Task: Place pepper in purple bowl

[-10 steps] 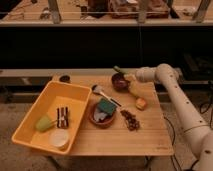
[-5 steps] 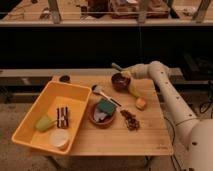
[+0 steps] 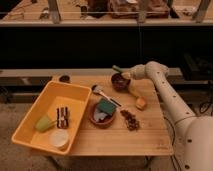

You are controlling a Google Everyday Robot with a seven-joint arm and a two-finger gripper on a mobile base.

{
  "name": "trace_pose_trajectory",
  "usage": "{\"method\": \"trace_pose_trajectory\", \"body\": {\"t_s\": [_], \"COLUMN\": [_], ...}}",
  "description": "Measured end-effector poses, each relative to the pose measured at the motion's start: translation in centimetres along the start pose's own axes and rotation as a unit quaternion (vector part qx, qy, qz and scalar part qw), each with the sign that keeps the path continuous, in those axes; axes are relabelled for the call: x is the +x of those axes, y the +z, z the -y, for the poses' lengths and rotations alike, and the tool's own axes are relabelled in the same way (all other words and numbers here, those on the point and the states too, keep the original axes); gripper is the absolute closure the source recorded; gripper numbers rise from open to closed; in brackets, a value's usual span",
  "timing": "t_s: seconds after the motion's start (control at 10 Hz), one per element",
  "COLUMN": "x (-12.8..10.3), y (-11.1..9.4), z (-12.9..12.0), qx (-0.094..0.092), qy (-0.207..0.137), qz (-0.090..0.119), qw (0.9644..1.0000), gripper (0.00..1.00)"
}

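- one arm reaches from the right edge of the view across the wooden table; the gripper sits at the far side of the table, directly over the purple bowl
- pepper: a slender green shape projects up and to the left from the gripper tip, above the far rim of the bowl; judged to be in release there, since it rests on no surface
- gripper state: wide open and still opening, releasing the pepper
- judged reason for this pose: holding the pepper above the bowl mouth lets it drop inside on release without striking the rim
- judged step in hand: release under way; the pepper is not yet inside the bowl
- other items: terracotta bowl near the table centre holds a teal sponge; a brush lies between the two bowls; a small orange piece and a dark scattered pile lie to the right of the terracotta bowl
- yellow bin on the left contains a pale green cup, a dark striped item and a white round item; all well apart from the gripper
- risk, judged: the long pepper may catch on the rim and tip out
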Motion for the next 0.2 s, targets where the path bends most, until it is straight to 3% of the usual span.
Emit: {"method": "trace_pose_trajectory", "body": {"t_s": [0.2], "x": [0.02], "y": [0.09], "z": [-0.04], "qx": [-0.006], "qy": [0.001], "qz": [-0.001], "qw": [1.0000], "gripper": [0.20]}}
